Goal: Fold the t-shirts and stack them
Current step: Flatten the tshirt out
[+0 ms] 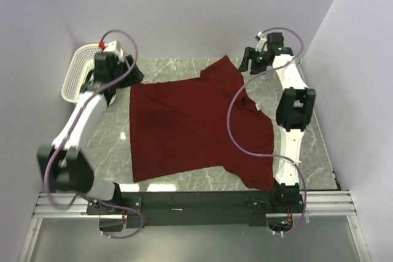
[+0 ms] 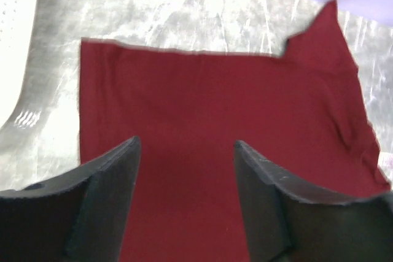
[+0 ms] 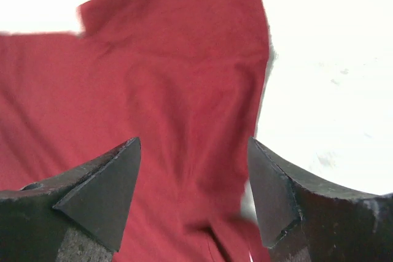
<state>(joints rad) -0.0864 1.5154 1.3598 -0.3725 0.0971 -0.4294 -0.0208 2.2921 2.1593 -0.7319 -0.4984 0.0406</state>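
One maroon t-shirt [image 1: 190, 127] lies spread flat on the marble table, its hem to the left and its collar to the right, where a small white neck label [image 1: 255, 108] shows. One sleeve points to the far side and the other to the near right. My left gripper [image 1: 132, 73] is open and empty above the shirt's far left corner. In the left wrist view the shirt [image 2: 215, 108] fills the space below the open gripper [image 2: 187, 145]. My right gripper [image 1: 247, 62] is open and empty beside the far sleeve. The right wrist view shows the open gripper [image 3: 193, 142] over the sleeve cloth [image 3: 172, 90].
A white mesh basket [image 1: 77, 75] stands at the far left against the wall, and its side shows in the left wrist view [image 2: 15, 41]. Walls close in the table on the left, back and right. The marble table [image 1: 307, 145] shows bare around the shirt.
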